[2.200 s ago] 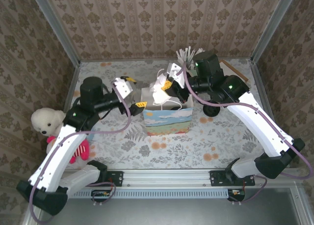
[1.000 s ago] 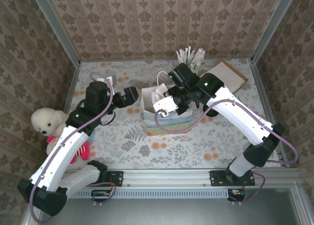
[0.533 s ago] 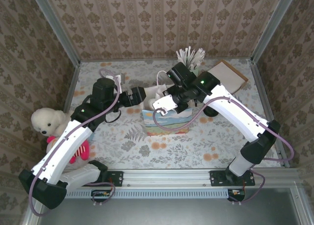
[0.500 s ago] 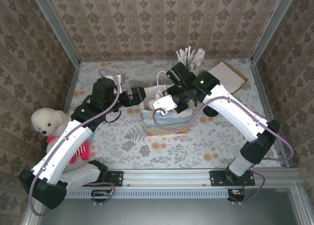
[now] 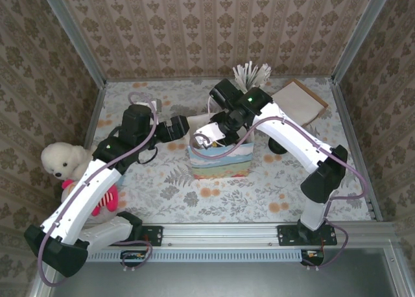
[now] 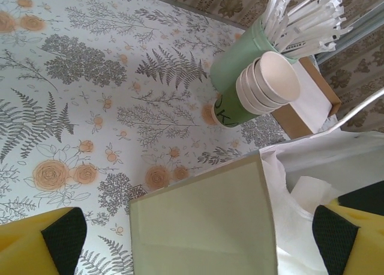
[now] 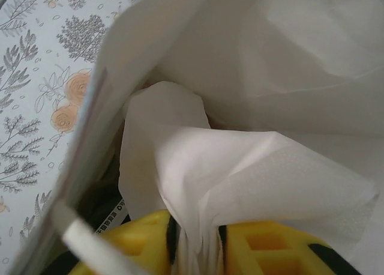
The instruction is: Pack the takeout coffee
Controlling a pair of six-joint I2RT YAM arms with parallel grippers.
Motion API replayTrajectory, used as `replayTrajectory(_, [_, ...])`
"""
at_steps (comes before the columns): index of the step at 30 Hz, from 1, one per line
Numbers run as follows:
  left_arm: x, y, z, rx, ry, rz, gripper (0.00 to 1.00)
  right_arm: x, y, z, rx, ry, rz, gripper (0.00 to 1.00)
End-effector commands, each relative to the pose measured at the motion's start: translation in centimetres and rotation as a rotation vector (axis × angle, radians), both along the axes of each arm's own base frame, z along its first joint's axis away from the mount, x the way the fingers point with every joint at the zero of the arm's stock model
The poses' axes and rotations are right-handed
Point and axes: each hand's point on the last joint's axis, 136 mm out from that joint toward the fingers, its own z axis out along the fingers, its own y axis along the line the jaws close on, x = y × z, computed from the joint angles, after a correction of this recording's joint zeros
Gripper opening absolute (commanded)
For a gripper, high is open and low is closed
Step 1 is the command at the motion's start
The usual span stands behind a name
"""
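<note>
Floral-cloth table [image 5: 162, 193], paper bag [image 5: 220, 162] stood mid. L gripper [image 6: 198, 236] gaped wide at bag's rim; R gripper [image 7: 197, 239] was inside, pinched on white napkin [image 7: 240, 173]. Takeout coffee's spot I couldn't tell, maybe the dark shape [image 7: 103, 194] low in bag. Best, I reckoned: drop napkin low, lift straight w/o snagging walls.

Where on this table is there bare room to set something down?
Free: the front strip between the bag and the near rail; the back-left corner by the wall. Crowded: the back right, where stacked cups, straws and a brown tray sit.
</note>
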Motion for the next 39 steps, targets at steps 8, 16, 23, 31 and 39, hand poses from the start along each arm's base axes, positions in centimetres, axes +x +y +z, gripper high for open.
replayTrajectory(8, [-0.6,0.9,0.0,0.002,-0.008,0.021,1.0,0.0,-0.1,-0.6,-0.043,0.035,0.039,0.46])
replayTrajectory(16, [-0.5,0.8,-0.1,0.002,0.0,0.021,1.0,-0.1,-0.5,3.1,0.021,-0.087,0.045,0.78])
replayTrajectory(23, [-0.4,0.9,0.0,-0.015,0.003,0.033,1.0,-0.5,-1.4,4.9,0.072,-0.189,0.054,0.9])
replayTrajectory(31, [-0.9,-0.5,0.8,-0.046,-0.007,-0.056,1.0,-0.5,-2.3,8.6,0.188,-0.345,0.004,1.0])
replayTrajectory(39, [-1.8,-2.4,0.0,-0.023,0.062,-0.152,0.85,1.9,-5.2,16.3,0.571,-0.54,-0.449,1.0])
